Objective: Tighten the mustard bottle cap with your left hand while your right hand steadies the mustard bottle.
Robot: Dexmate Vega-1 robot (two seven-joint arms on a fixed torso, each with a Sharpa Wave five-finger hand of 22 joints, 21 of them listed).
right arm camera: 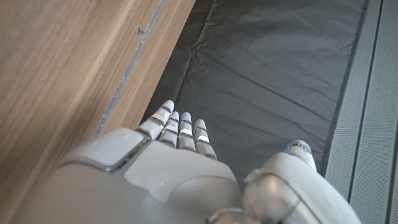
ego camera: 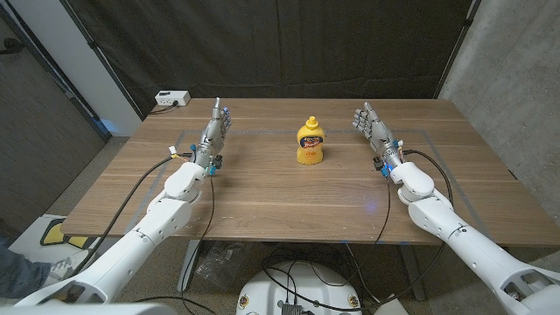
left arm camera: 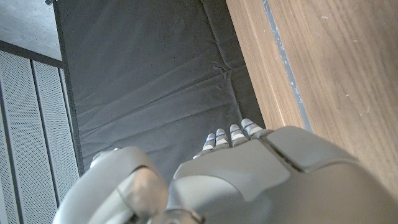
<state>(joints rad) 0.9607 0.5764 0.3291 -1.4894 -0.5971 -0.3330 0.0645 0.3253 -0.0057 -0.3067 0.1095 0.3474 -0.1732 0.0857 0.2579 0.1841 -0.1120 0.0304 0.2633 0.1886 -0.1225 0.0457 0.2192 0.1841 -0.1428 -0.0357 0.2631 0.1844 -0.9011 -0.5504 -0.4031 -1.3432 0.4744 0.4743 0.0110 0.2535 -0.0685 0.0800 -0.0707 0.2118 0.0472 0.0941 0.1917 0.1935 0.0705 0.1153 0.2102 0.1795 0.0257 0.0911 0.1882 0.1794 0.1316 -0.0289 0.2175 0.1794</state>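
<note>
A yellow mustard bottle (ego camera: 310,143) stands upright in the middle of the wooden table (ego camera: 289,188), its yellow cap (ego camera: 311,121) on top. My left hand (ego camera: 213,131) is well to the bottle's left, fingers straight and apart, holding nothing. My right hand (ego camera: 371,128) is to the bottle's right, also with fingers extended and empty. Neither hand touches the bottle. The left wrist view looks over the palm of my left hand (left arm camera: 249,174) toward the black curtain. The right wrist view looks over the palm of my right hand (right arm camera: 168,174) the same way.
A white power strip (ego camera: 172,99) lies at the table's far left corner. A black curtain (ego camera: 280,44) hangs behind the table. Faint blue tape lines (ego camera: 420,136) mark a rectangle on the tabletop. Cables run along both forearms.
</note>
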